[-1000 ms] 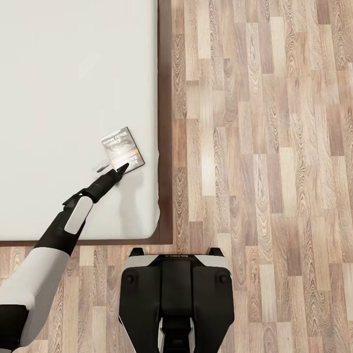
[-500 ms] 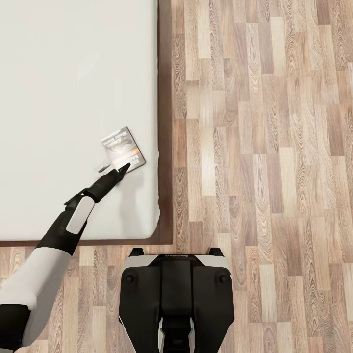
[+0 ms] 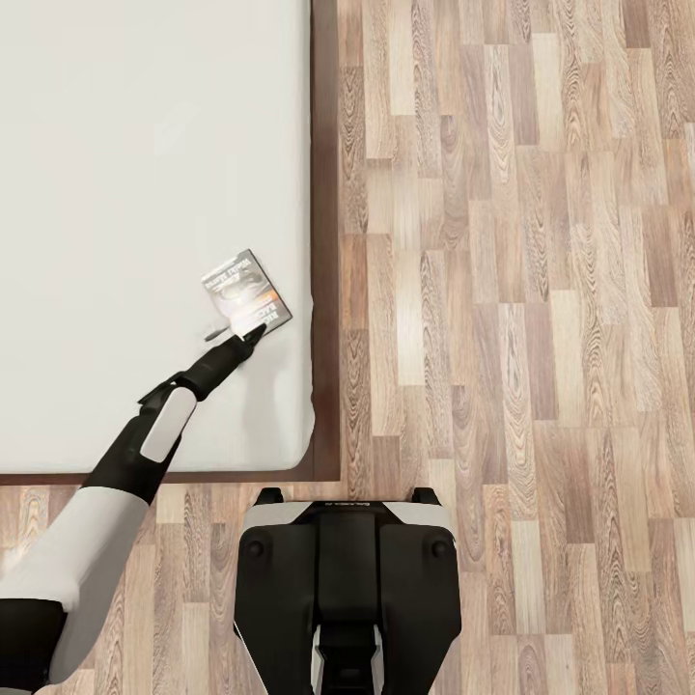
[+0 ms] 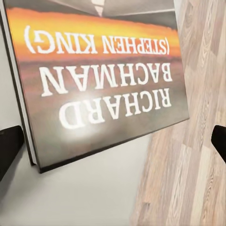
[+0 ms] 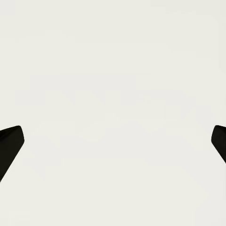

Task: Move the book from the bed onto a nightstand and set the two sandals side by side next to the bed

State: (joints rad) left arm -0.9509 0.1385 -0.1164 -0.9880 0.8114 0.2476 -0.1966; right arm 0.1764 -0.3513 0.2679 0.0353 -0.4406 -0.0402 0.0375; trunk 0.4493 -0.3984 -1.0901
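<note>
One gripper, the left gripper (image 3: 235, 338), stands wide open and empty, its fingertips astride the near edge of the book (image 3: 245, 292). Book lies flat beyond them, near the bed (image 3: 145, 145) corner. Risk: fingers push it off the mattress edge.

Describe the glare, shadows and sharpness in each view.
Head view: even, soft light, a faint shadow on the bed beside the left gripper, a pale sheen on the book. Left wrist view: a bright glare patch on the book's cover, lettering sharp. Right wrist view: flat off-white, no shadows; fingertips crisp.
</note>
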